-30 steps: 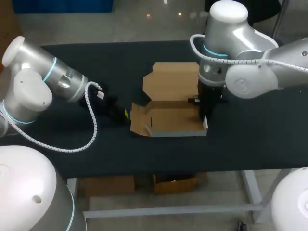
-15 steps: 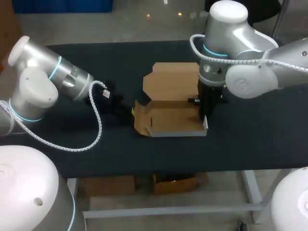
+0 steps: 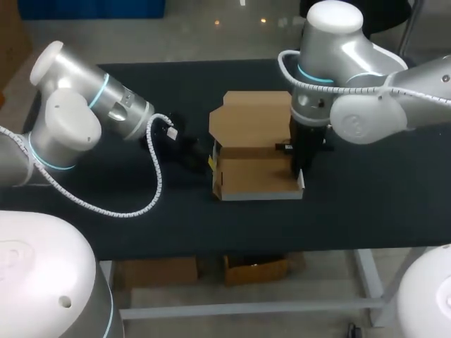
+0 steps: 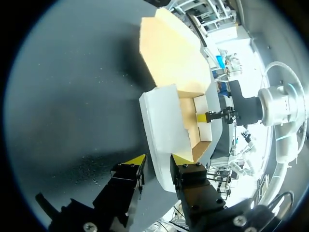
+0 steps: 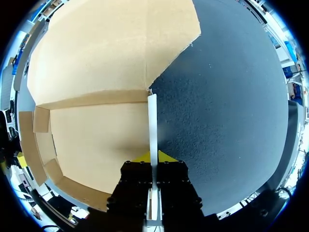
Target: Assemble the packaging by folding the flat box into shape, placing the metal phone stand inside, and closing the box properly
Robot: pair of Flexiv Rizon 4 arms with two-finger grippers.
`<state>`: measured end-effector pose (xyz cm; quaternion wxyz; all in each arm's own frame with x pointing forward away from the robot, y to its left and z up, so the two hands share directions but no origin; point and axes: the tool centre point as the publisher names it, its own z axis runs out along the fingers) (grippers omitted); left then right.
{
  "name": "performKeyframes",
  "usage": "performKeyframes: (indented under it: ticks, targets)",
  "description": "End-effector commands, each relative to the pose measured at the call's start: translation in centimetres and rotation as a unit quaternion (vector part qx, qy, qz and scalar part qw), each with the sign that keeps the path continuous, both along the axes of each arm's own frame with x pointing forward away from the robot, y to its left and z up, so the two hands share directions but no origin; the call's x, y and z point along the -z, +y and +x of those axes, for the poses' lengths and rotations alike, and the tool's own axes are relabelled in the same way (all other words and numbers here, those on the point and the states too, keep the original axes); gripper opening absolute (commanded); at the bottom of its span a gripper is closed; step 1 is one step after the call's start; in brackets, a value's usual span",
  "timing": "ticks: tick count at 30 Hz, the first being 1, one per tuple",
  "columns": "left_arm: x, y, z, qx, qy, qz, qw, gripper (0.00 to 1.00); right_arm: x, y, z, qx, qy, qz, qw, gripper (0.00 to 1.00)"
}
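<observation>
Dark table [image 3: 366,204], half-folded cardboard box [image 3: 254,176], open, right gripper [image 5: 153,156] clamping its wall

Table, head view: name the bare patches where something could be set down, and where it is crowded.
Free: the table strip between the box and the front edge, and the patch right of the box to the right edge. Crowded: the middle, where the left gripper stands at the box's left wall and the right gripper pinches its right wall.

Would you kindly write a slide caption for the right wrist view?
Right pincer shut on the upright side wall of the cardboard box.
</observation>
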<state>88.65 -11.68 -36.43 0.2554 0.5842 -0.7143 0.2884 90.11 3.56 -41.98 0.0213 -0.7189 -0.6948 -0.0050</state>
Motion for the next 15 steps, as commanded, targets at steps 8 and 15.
performKeyframes:
  ticks: [8,15]
  targets:
    - [-0.1,-2.2,0.1,0.01,-0.003,0.025,1.0,0.32,0.0,0.1,0.0,0.0,0.0,-0.001,1.0,0.0]
    - [0.1,-3.0,0.0,0.019,-0.005,0.043,0.999,0.34,0.0,0.1,0.0,0.0,0.0,-0.001,1.0,0.0]
